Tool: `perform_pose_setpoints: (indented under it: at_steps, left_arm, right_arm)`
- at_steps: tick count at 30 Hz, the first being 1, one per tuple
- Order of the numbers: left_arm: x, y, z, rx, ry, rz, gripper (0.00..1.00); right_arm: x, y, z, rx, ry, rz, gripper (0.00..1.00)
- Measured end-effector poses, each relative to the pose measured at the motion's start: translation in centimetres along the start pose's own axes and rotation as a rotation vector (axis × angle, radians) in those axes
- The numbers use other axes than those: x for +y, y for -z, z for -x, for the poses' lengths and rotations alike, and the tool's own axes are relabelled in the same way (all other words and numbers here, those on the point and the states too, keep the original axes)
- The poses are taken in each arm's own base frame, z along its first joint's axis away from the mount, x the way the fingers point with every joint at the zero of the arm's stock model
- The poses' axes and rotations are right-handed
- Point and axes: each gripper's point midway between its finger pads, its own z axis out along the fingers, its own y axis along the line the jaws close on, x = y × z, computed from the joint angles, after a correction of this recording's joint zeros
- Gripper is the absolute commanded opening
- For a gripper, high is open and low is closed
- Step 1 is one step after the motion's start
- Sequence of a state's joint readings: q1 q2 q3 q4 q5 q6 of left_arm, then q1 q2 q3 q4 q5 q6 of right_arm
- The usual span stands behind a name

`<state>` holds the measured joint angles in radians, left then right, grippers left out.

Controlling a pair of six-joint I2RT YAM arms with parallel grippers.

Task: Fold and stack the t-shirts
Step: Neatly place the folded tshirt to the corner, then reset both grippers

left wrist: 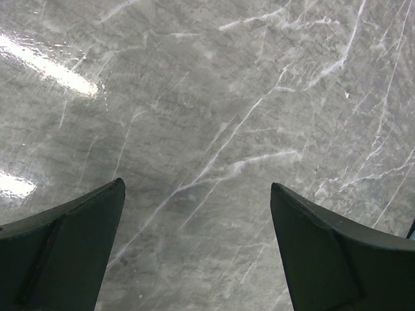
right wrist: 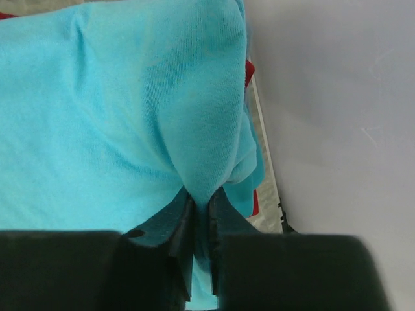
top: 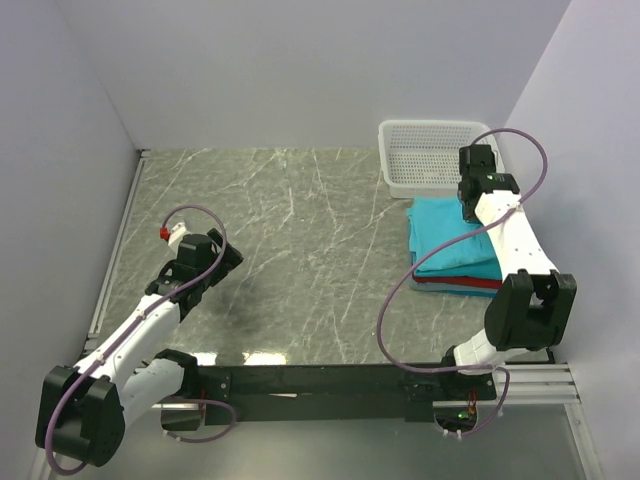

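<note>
The right pincer (right wrist: 202, 204) is nearly closed on a pinch of teal cloth, 1 ridge of the top shirt (right wrist: 117, 116) drawn up between its jaws. That shirt lies on the stack (top: 455, 265) at the right of the tabletop (top: 300, 230), just in front of the basket (top: 430, 150). A red shirt (top: 450, 283) shows along the stack's near bottom edge, and the wall (right wrist: 337, 97) is close on the right. The left pincer (left wrist: 196, 188) gapes wide over bare marble, holding nothing, well apart from the stack. The step looks like settling the top shirt onto the pile. To do it well, I would lower the pinched edge until the ridge relaxes and the cloth lies flat, keeping its border square with the layers beneath. The jaws should part fully before the arm retreats, and the retreat should go straight up, since a sideways pull would likely drag soft cotton and skew the fold. The grip seems to take only 1 layer; whether a lower one is caught cannot be told.
</note>
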<state>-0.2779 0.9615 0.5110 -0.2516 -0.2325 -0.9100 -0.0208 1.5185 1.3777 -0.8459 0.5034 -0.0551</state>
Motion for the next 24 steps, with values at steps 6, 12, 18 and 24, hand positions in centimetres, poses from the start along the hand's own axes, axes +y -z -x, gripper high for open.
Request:
perform_pose_setpoints:
  at_steps: [6,12,18,24]
  left_arm:
    - [0.2,-0.2,-0.1,0.005,-0.001,0.009,0.99]
    - [0.3,-0.2,-0.1,0.006,-0.001,0.011,0.99]
    - [0.0,0.1,0.2,-0.005,0.003,-0.002,0.99]
    - [-1.2,0.9,1.1,-0.026,0.017,-0.049,0.99]
  right_arm:
    - [-0.5,-1.3,-0.8,0.05,-0.06,-0.056,0.77]
    - [-2.0,-1.4,-0.8,0.043,-0.157,-0.132,0.79]
    - [-1.7,-0.2,0.2,-0.041,-0.26,-0.069,0.79]
    - [-0.7,4.8,2.3,-0.277,-0.406,0.155,0.81]
